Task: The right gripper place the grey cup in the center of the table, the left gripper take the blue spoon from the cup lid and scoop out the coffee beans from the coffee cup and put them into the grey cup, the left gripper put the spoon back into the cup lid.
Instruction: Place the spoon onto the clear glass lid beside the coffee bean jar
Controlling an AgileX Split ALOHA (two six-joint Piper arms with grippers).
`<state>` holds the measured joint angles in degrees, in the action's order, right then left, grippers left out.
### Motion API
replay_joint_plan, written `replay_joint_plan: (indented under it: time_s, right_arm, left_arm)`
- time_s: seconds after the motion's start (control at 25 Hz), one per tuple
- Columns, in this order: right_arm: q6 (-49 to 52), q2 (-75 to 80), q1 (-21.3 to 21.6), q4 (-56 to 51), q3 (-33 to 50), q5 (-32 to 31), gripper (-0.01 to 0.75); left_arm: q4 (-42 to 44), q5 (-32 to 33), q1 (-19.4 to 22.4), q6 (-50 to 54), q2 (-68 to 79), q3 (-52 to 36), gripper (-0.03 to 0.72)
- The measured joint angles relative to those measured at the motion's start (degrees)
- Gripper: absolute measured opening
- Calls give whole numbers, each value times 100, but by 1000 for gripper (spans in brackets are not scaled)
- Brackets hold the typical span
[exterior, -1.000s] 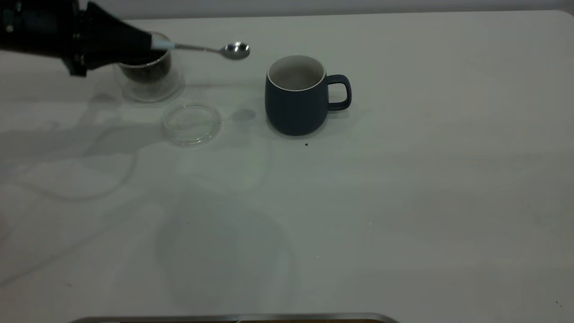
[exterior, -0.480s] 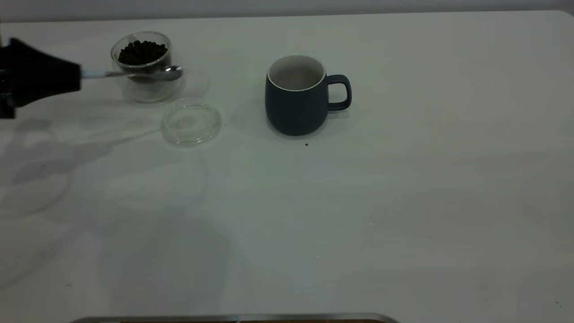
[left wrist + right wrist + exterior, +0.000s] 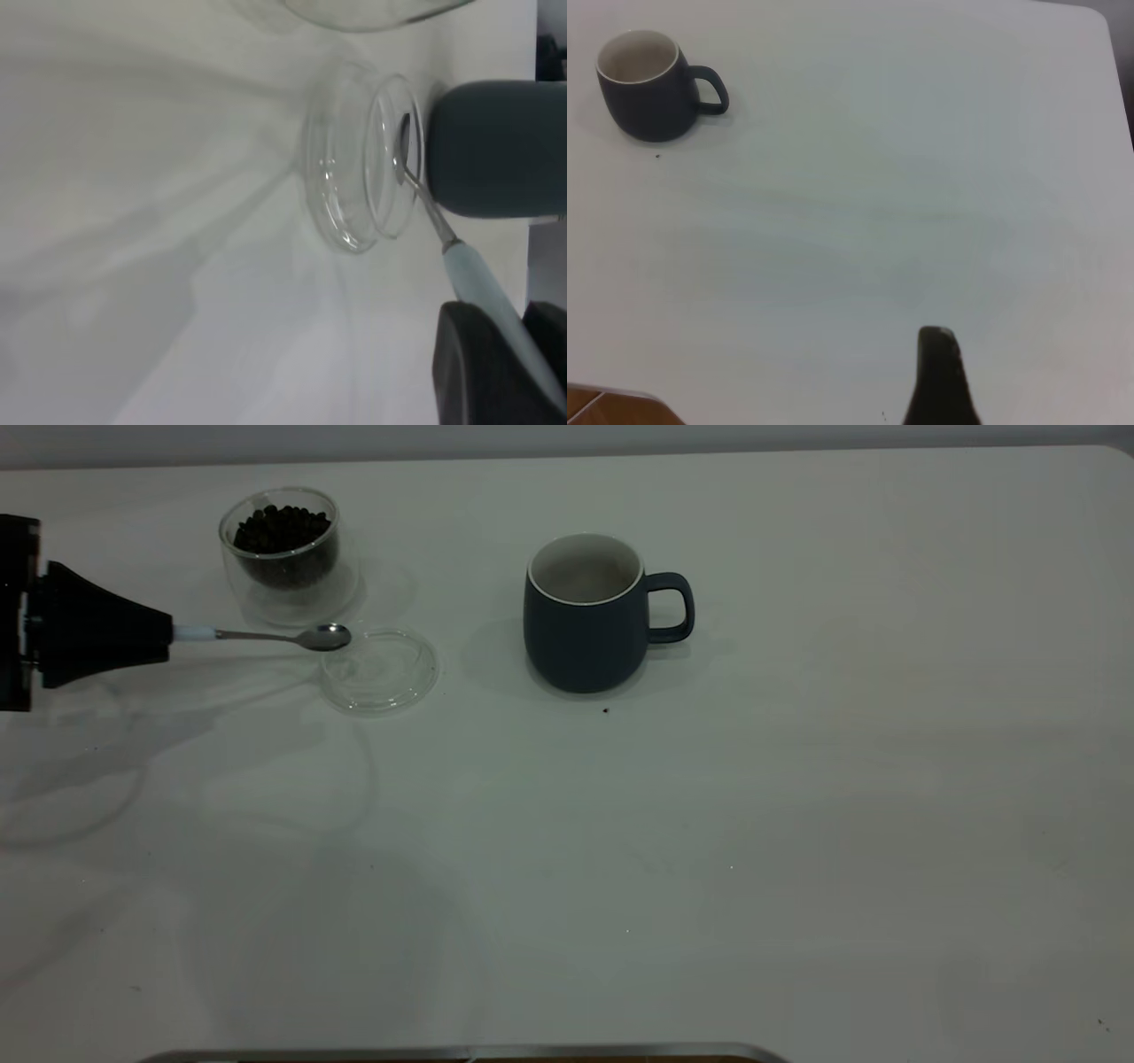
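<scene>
My left gripper (image 3: 166,635) reaches in from the table's left edge, shut on the pale blue handle of the blue spoon (image 3: 266,636). The spoon lies nearly level. Its shiny bowl (image 3: 406,146) hovers at the left rim of the clear cup lid (image 3: 379,670), with nothing in it that I can see. Behind the lid stands the glass coffee cup (image 3: 283,558) with a heap of coffee beans (image 3: 282,527). The grey cup (image 3: 585,615) stands upright at the table's middle, handle to the right. My right gripper (image 3: 938,367) hangs far from the grey cup (image 3: 647,88), off the exterior view.
One stray bean (image 3: 606,710) lies just in front of the grey cup. The white table (image 3: 797,824) stretches bare to the right and front. A metal edge (image 3: 461,1054) runs along the front border.
The left gripper has drawn back to the left and come forward. The spoon's bowl went from beside the grey cup, past the coffee cup, down to the lid's rim.
</scene>
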<state>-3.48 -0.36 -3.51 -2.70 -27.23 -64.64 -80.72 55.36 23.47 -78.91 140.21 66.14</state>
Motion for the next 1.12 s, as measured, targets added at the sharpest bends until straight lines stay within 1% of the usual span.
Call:
replay_joint_plan:
  time_s: [0.16,0.28,0.52,0.76,1.12]
  right_arm:
    - [0,0,0,0,0,0,575]
    - [0,0,0,0,0,0,575]
    - [0,0,0,0,0,0,575]
    - [0,0,0,0,0,0,575]
    - [0,0,0,0,0,0,575]
  left_arm:
    - [-260,-50,-260,-140,123,0,132]
    - [-354,-225,-415,-295,168,0,132]
    - [-576,-512,-566,-328,168,0,132]
    - [-758,-602,-807,-365,168,0,132]
    - [-834,-693,-867,-447,173,0,132]
